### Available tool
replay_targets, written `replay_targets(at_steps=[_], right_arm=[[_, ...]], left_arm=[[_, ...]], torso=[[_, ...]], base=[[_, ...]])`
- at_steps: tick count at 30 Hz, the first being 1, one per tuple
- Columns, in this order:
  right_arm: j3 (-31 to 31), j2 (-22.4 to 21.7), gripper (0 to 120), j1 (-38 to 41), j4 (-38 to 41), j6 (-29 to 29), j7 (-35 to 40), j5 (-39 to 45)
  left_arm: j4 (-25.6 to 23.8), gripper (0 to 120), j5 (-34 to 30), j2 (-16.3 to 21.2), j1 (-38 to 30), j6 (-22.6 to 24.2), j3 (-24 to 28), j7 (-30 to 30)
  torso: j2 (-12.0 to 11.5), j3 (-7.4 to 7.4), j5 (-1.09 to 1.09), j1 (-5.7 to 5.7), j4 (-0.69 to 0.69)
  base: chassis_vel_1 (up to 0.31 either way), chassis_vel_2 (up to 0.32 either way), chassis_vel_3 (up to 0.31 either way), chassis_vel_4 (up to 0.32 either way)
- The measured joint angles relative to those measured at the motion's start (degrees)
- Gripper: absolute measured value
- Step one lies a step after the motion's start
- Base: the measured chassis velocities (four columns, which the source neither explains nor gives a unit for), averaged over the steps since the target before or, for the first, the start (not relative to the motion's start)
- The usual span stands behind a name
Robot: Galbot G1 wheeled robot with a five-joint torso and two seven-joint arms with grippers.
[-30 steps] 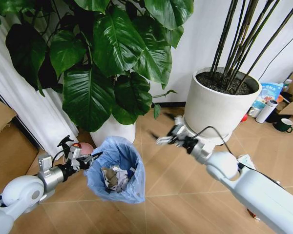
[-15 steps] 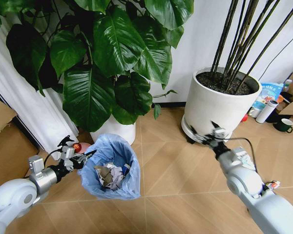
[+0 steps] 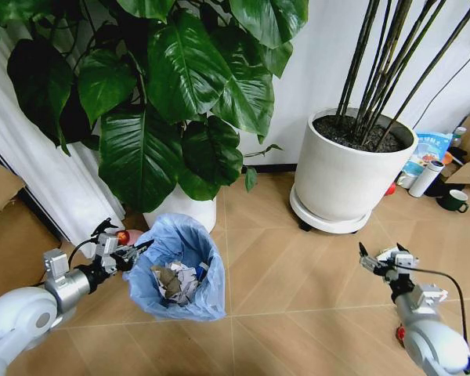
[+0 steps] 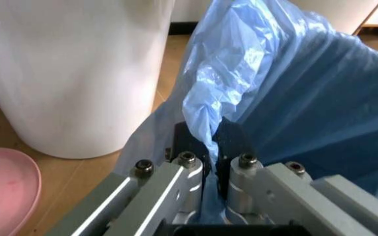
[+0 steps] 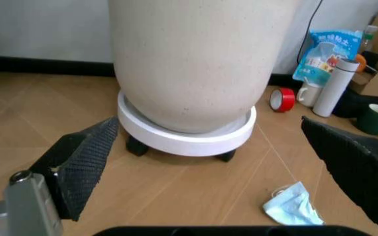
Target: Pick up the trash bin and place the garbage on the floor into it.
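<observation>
1. One trash bin [image 3: 178, 270] hangs at your left, a small round bin lined with a crinkly light-blue bag, already part-filled with crumpled paper wads and wrappers. It sits just in front of the white plant pot [image 3: 182, 210] under the big-leafed plant.
2. Your left gripper [image 3: 124, 252] is clamped on the bin's rim; in the left wrist view its metal fingers [image 4: 187, 173] pinch the thin plastic.
3. Your right gripper [image 3: 381, 259] hovers low over the floor [image 3: 282, 266] at the right, jaws spread wide and empty; the right wrist view shows the ribbed black pads [image 5: 84, 162] well apart.
4. You look to be in the collecting step: bin held, next piece being sought. A crumpled pale-blue scrap [image 5: 293, 205] lies on the tiles near the wheeled saucer of the large white pot [image 5: 189, 64], likely your next target.
5. That scrap is soft and flat, so you will probably need to bring the pads right down to the smooth chevron tiles before you close them.
</observation>
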Motion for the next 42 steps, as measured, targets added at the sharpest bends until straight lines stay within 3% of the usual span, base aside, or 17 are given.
replay_targets(at_steps=[42], right_arm=[[0.1, 2.6, 100, -1.7, -0.9, 3.9, -2.8, -0.6]], left_arm=[[-0.9, 0, 1.2, -1.8, 1.2, -0.3, -1.0, 0.2]], torso=[[0.0, 0.00, 0.01, 0.01, -0.01]], base=[[-0.021, -0.024, 0.023, 0.024]])
